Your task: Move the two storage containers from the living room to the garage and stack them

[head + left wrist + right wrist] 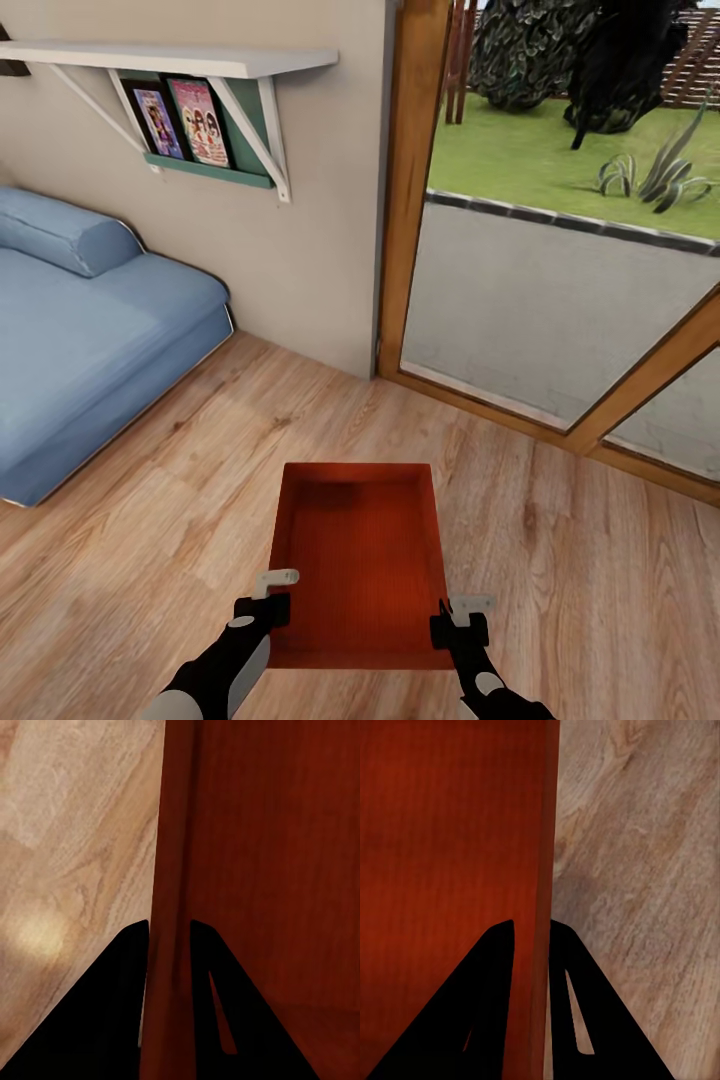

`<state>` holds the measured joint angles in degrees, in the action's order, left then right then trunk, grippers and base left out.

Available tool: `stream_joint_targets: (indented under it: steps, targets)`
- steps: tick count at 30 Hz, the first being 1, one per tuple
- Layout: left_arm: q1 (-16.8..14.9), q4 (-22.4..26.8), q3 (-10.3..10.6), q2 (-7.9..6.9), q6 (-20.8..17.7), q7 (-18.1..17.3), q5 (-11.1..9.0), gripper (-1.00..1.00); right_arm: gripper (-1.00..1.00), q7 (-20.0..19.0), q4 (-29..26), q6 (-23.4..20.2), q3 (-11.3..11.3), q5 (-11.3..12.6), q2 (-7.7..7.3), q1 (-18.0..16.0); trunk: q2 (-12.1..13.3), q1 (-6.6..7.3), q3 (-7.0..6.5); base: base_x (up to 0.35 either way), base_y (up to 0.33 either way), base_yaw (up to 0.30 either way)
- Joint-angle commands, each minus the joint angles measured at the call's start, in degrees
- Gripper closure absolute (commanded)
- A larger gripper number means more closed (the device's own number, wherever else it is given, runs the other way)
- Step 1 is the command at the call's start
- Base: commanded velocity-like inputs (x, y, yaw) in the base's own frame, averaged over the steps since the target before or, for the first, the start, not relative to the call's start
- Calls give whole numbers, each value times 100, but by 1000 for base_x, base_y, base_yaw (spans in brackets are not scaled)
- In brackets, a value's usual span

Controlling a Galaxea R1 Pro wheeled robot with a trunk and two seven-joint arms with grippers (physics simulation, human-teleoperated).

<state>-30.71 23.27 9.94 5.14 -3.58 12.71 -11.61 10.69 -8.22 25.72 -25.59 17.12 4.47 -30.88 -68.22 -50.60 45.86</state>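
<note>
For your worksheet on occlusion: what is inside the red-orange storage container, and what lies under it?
The storage container is empty: only its bare red bottom shows. It is held over the wood plank floor; the floor directly beneath is covered.

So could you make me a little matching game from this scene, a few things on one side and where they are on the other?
Things:
1. storage container
2. sofa
3. books
4. left tool

Places:
A. under the wall shelf
B. clamped on the box's side wall
C. held between both arms
D. along the wall, left side

Pairs: 1-C, 2-D, 3-A, 4-B

Matt red container [360, 560] on grainy wood floor [590, 580]
</note>
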Motion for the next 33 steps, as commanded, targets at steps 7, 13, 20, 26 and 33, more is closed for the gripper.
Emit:
stream_joint_targets:
  steps: [7, 13, 20, 26, 33]
  targets:
    - [4, 11, 0, -4, -37, 92, 9, 100, 100, 30, -22, 9, 230, -33, 2, -6, -2, 0, -61, 0, 0, 0]
    - [4, 11, 0, -4, -37, 94, 9, 100, 100, 30, -22, 6, 230, -33, 2, -6, -2, 0, -116, 0, 0, 0]
    - [4, 11, 1, -4, -37, 95, 9, 100, 100, 30, -22, 6, 230, -33, 3, -6, -2, 0, -180, 0, 0, 0]
    - [4, 11, 0, -4, -37, 95, 9, 100, 100, 30, -22, 4, 230, -33, 2, -6, -2, 0, -236, 0, 0, 0]
    - [4, 11, 3, -4, -37, 95, 9, 100, 100, 30, -22, 4, 230, -33, 3, -6, -2, 0, -300, 0, 0, 0]
